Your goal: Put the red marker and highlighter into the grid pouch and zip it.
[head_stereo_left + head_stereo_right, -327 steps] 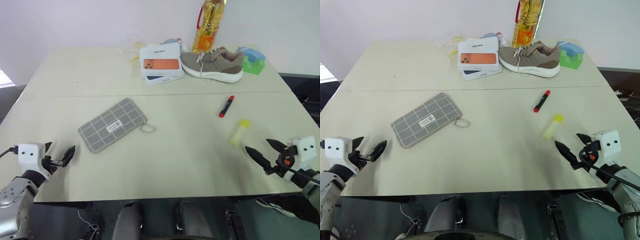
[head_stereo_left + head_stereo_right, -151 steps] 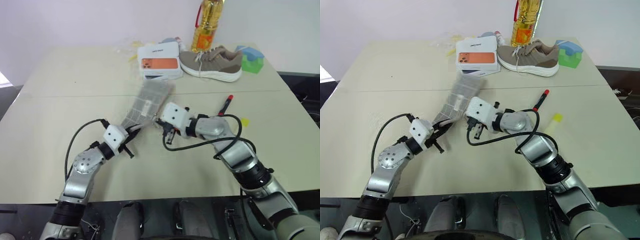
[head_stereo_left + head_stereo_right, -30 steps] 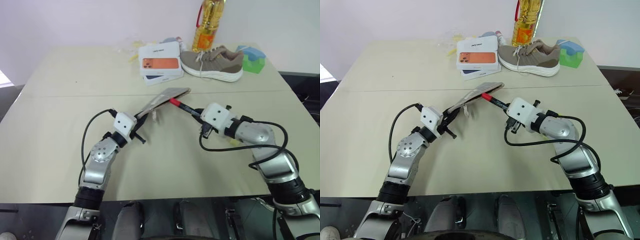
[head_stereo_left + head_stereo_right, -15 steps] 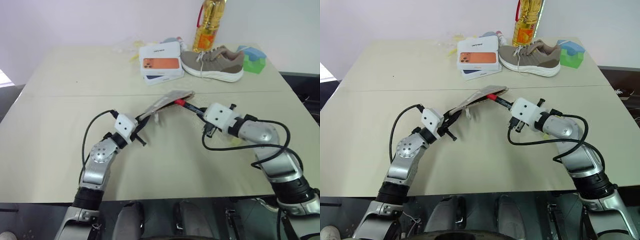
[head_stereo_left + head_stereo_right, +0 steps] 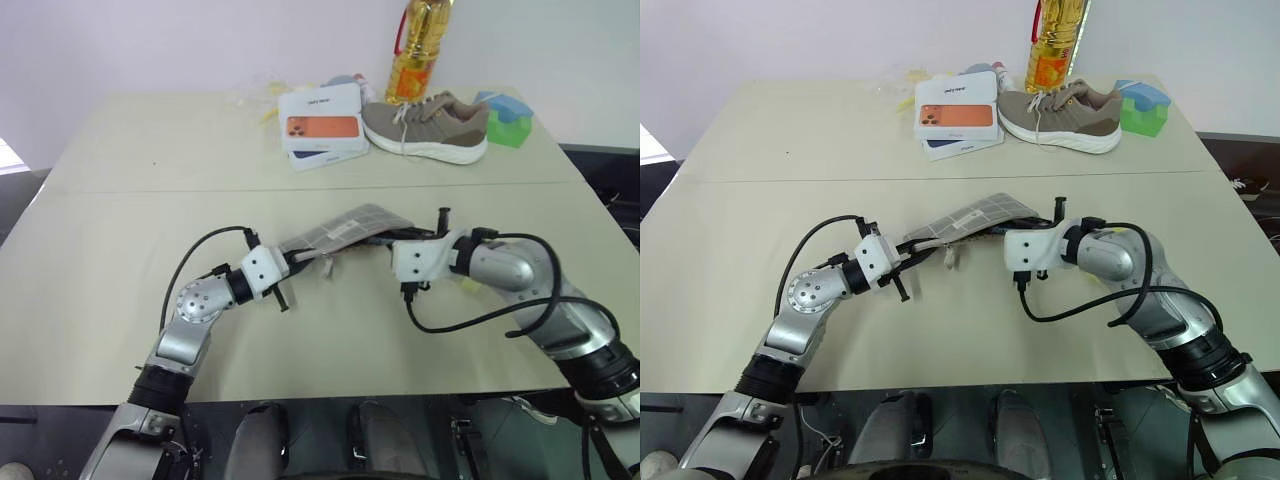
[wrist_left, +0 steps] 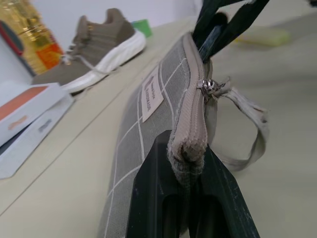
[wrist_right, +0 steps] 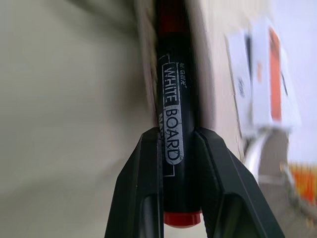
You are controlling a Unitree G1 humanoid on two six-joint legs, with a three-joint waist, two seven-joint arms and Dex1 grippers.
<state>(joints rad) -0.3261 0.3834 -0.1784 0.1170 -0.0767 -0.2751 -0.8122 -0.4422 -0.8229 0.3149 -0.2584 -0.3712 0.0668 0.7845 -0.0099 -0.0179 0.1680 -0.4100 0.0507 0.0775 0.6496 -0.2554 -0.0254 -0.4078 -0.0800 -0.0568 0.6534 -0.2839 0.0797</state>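
Up close, right wrist view: red marker (image 7: 174, 99) entering grid pouch (image 7: 143, 74).

- Desk (image 5: 130, 190): pale beige top, one seam line running across it from 9 to 3 o'clock.
- White phone boxes (image 5: 321, 126): stacked at 12 o'clock, orange picture on the lid.
- Shoe (image 5: 425, 125): tan with white sole, just beside the boxes toward 1 o'clock.
- Oil bottle (image 5: 417, 48): upright behind the shoe.
- Green and blue blocks (image 5: 510, 118): at 2 o'clock, just beside the shoe's heel.
- Highlighter (image 6: 263, 36): pale yellow, lying flat on the desk.
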